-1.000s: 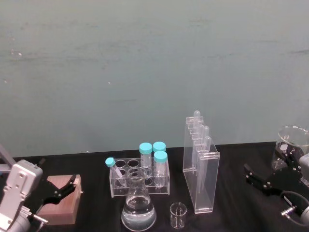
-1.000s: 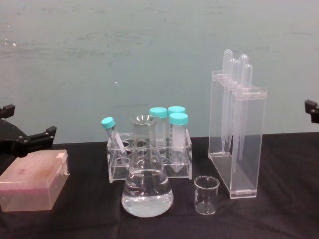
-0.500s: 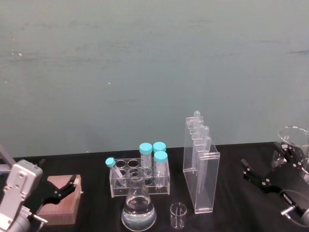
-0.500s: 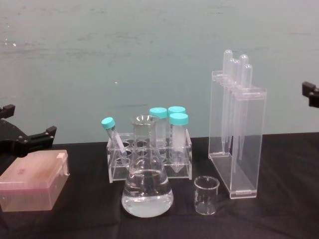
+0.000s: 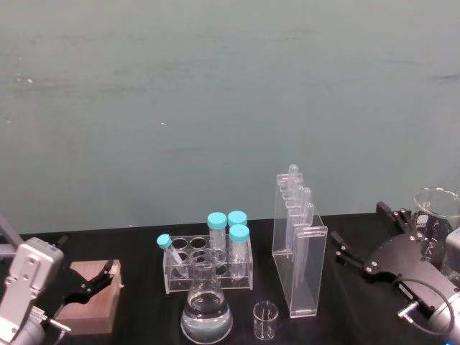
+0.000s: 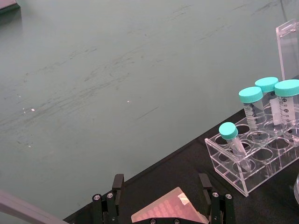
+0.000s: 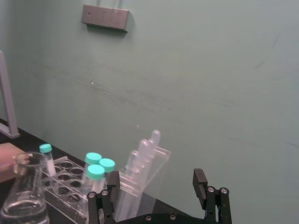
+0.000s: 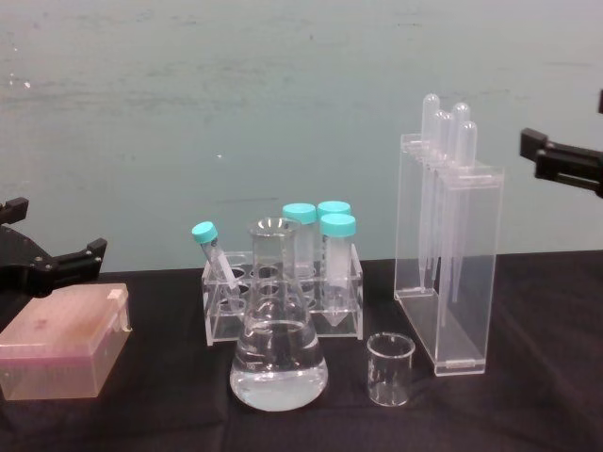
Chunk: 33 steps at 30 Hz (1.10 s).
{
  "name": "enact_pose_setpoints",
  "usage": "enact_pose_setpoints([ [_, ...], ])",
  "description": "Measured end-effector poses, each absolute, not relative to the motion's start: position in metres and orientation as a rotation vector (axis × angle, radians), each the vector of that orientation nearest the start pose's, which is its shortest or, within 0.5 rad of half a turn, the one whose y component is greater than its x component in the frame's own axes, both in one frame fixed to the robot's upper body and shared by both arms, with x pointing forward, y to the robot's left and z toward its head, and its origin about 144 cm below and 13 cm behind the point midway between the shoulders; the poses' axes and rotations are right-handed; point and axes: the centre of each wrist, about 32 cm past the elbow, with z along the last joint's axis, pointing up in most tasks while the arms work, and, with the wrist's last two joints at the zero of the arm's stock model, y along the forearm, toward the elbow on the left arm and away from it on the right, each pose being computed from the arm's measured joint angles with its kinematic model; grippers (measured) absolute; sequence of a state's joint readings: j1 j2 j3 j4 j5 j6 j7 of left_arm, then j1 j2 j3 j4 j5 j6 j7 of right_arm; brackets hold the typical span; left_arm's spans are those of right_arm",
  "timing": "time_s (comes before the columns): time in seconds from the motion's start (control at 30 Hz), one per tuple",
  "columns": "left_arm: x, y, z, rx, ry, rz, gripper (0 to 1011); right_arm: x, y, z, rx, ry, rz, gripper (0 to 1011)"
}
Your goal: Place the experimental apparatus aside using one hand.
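Teal wall (image 5: pixel 215 108) behind, black table (image 5: pixel 136 320) below; pipette stand (image 5: pixel 303 269) stood upright just left of the right gripper (image 5: pixel 361 231), not touching it; that gripper's fingers were spread wide with nothing between them; small beaker (image 5: pixel 265 320) and conical flask (image 5: pixel 206 309) of clear liquid sat farther to its left, nearer the robot; rack of capped tubes (image 5: pixel 180 272) behind the flask; left gripper (image 6: pixel 160 182), fingers likewise apart, hovered over a pink box (image 5: pixel 90 302), well apart from the right one.
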State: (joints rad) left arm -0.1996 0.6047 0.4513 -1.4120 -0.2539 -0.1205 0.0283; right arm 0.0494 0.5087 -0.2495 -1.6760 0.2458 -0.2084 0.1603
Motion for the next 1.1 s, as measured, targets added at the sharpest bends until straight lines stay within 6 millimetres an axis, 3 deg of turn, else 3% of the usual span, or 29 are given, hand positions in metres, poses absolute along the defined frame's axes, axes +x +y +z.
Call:
enact_pose_setpoints([
  [0.63, 0.489, 0.310, 1.140, 0.304, -0.285, 1.248, 1000, 0.480, -0.252, 1.194, 0.038, -0.265, -1.094, 1000],
  [1.1, 0.489, 0.310, 1.140, 0.304, -0.285, 1.248, 1000, 0.465, -0.227, 1.199, 0.087, -0.212, -1.143, 1000],
])
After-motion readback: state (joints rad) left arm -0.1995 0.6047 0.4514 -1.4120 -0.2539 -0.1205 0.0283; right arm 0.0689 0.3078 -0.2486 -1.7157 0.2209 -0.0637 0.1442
